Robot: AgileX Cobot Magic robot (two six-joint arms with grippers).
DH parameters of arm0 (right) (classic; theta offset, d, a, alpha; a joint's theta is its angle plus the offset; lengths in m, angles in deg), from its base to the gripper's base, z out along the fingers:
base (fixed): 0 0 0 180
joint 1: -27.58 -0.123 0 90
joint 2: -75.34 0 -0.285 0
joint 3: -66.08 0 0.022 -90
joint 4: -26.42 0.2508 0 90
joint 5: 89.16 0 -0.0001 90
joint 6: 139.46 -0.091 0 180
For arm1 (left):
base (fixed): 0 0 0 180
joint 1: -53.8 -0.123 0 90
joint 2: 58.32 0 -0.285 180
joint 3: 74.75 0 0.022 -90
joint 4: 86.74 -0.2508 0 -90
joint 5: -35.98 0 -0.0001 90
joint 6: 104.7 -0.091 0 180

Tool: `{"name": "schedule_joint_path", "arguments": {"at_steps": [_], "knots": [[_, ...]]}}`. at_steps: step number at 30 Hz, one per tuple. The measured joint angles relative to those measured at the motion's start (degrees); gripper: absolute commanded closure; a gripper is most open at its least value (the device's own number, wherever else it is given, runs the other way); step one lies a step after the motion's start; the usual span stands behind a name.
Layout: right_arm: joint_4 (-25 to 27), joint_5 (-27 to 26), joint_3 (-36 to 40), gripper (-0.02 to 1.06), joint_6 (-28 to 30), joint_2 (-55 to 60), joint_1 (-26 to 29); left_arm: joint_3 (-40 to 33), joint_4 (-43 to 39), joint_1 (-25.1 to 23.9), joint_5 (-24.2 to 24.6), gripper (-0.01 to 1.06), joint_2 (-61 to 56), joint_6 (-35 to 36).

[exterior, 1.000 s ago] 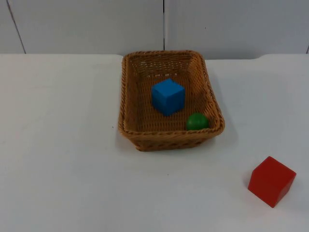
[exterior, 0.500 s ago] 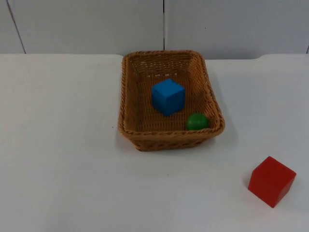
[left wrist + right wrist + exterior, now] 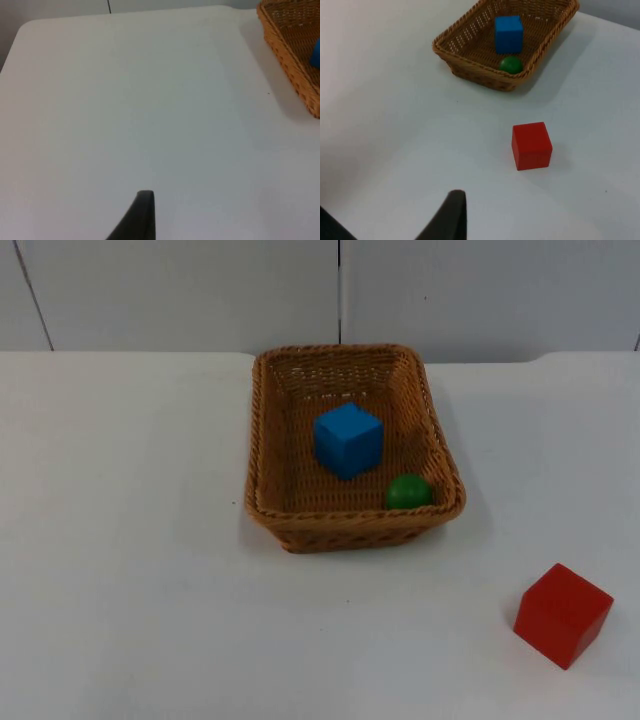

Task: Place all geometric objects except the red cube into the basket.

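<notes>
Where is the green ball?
In the top view the green ball sits inside the basket, in its near right corner, just right of the blue block.

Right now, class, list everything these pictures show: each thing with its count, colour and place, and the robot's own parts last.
basket: one, brown wicker, on the table toward the wall.
blue cube: one, blue, inside the basket, near its middle.
green ball: one, green, inside the basket, against its near right corner.
red cube: one, red, on the table outside the basket, at the near right.
table: one, white.
partition wall: one, grey, behind the table.
left tool: one black fingertip, above bare table, waiting.
right tool: one black fingertip, above table near the red cube, waiting.
</notes>
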Motion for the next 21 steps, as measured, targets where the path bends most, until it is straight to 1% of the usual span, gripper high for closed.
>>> {"name": "schedule_joint_path", "arguments": {"at_steps": [21], "knots": [[0.04,-0.13,0.0,-0.01,0.0,0.0,0.0,0.0,0.0,0.0,0.0,0.0,0.0,0.09]]}}
